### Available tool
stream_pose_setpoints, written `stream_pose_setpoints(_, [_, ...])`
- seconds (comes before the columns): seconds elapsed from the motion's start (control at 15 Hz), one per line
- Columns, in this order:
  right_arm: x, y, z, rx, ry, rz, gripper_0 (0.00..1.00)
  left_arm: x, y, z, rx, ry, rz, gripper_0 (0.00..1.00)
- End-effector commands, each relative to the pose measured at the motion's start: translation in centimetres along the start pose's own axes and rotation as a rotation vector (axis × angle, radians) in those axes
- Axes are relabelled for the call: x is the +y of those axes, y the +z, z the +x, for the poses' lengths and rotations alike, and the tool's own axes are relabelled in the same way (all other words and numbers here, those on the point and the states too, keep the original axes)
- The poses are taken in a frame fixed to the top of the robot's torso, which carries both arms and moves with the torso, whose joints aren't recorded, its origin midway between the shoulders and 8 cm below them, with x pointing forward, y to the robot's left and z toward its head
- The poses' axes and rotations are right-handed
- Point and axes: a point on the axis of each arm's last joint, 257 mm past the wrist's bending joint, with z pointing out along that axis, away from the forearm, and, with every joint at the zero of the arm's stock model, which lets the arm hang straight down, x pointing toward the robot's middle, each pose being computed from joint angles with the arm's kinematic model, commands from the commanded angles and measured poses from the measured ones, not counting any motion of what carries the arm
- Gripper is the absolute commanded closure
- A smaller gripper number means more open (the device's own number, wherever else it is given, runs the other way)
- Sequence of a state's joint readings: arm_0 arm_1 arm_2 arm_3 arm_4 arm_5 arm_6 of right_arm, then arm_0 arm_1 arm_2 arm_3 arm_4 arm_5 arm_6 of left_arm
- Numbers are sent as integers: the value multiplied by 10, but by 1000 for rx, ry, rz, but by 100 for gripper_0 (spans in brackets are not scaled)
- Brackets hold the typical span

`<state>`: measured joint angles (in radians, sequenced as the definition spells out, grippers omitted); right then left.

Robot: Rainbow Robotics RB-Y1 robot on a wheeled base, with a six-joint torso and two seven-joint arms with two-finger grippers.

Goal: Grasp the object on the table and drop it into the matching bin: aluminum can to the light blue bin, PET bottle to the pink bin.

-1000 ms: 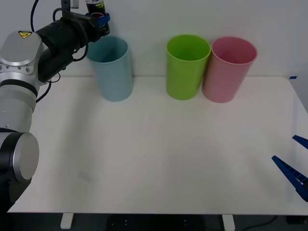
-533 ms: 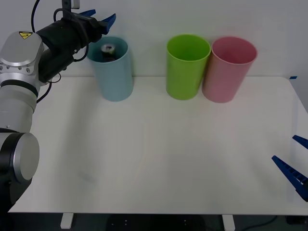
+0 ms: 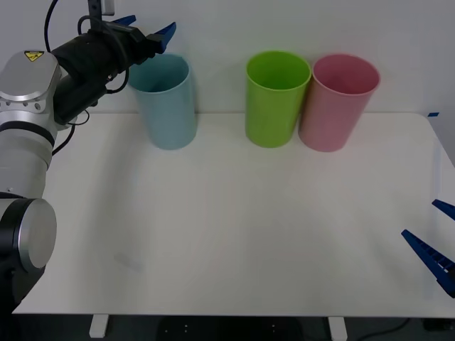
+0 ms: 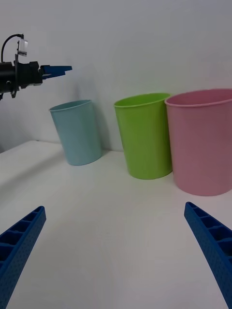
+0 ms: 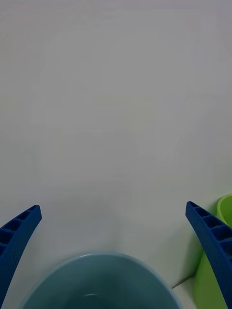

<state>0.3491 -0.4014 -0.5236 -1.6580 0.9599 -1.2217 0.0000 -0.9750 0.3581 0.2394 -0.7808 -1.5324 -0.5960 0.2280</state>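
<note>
1. Left gripper (image 3: 146, 27) hangs above the rim of the light blue bin (image 3: 168, 106), fingers spread wide, nothing between them. Treat it as released.
2. Look down from the left wrist: you get the blue bin's mouth right under the fingers, and a pale glint low inside that may be the can's top. Can't confirm. No can on the table (image 3: 234, 227), so my read is it's in the blue bin.
3. Green bin (image 3: 276, 99) and pink bin (image 3: 336, 103) stand side by side near the back edge, well apart from the blue one, and aren't involved.
4. Right gripper (image 3: 435, 241) is parked at the table's near right edge, fingers apart, idle.
5. Step in hand: drop looks done. Next you'd lift the left arm clear of the rim without clipping it, then pull back.
</note>
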Motion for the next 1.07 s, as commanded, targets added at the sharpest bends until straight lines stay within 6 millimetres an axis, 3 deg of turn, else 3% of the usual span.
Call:
stream_pose_setpoints(0.07, [0, 0, 0, 0, 0, 0, 0, 4, -11, 5, -6, -28, 27, 0])
stream_pose_setpoints(0.27, [0, 0, 0, 0, 0, 0, 0, 13, -29, 9, -7, -44, 58, 0])
stream_pose_setpoints(0.53, [0, 0, 0, 0, 0, 0, 0, 10, -54, 16, -19, -62, 105, 0])
stream_pose_setpoints(1.07, [0, 0, 0, 0, 0, 0, 0, 22, -156, 36, -45, -47, 136, 0])
